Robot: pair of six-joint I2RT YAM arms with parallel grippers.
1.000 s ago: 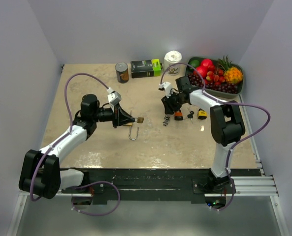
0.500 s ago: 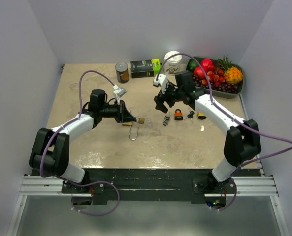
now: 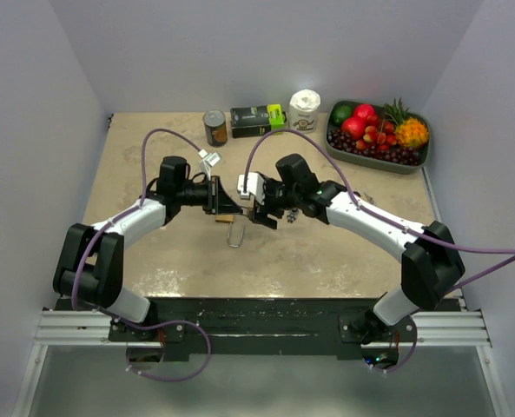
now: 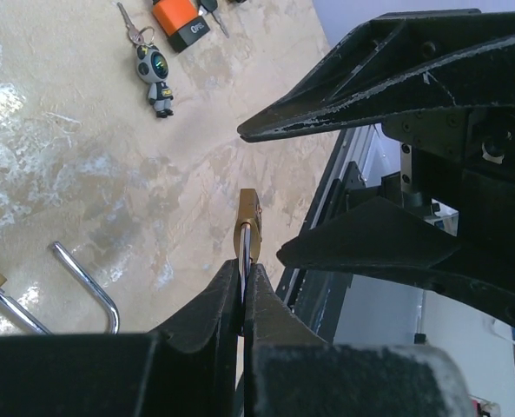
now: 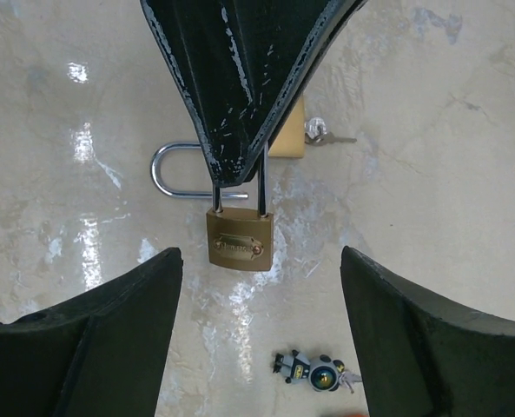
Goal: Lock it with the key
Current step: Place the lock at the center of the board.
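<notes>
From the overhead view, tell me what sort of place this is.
Probably a robot test cell: plain white walls box in a table, two arms are bolted to a plate at its near edge, and props like a can and fruit tray line the back.

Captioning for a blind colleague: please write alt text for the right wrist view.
The left gripper, shut, holds a small brass padlock by its shackle, between the open fingers of the right gripper. On the table beyond lie a second padlock, shackle open, and a robot keychain.
</notes>
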